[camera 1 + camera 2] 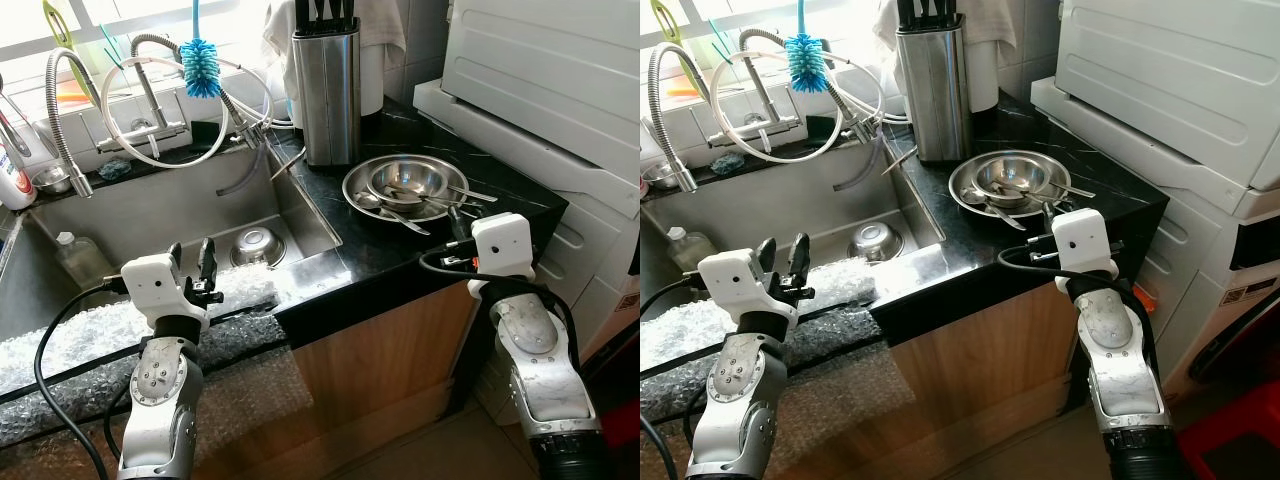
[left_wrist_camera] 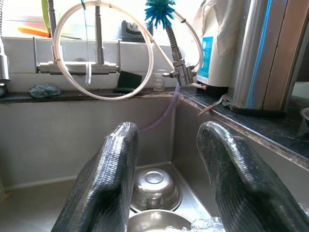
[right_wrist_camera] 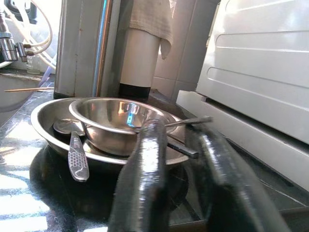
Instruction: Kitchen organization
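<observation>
Right tool [image 1: 458,222] sits low at the front edge of the black desk [image 1: 500,190], its two fingers parted and holding nothing, aimed at the steel plate [image 1: 360,195] just ahead. A bowl [image 1: 407,181] rests in the plate, with a spoon [image 1: 385,208] and other cutlery lying loose across both, handles overhanging the rim toward the tool. Left tool [image 1: 191,265] hovers over the front lip of the sink [image 1: 150,215], fingers likewise apart and empty; below it a second bowl [image 1: 252,246] lies upside down near the drain, and a further steel rim shows just under the fingers in the left wrist view. Bubble wrap [image 1: 70,340] covers the sink's front edge. A knife block [image 1: 327,85] stands directly behind the plate, and a hose [image 1: 180,110] and blue brush [image 1: 200,65] hang over the sink. Risks, as judged: the stack is unsecured, so a push on the plate rim or a handle is likely to slide the whole set back into the knife block or flick cutlery off the desk. Polished steel offers poor purchase; a pinch on the bowl wall may slip. The left tool reaching down may catch on the bubble wrap or the hose.
</observation>
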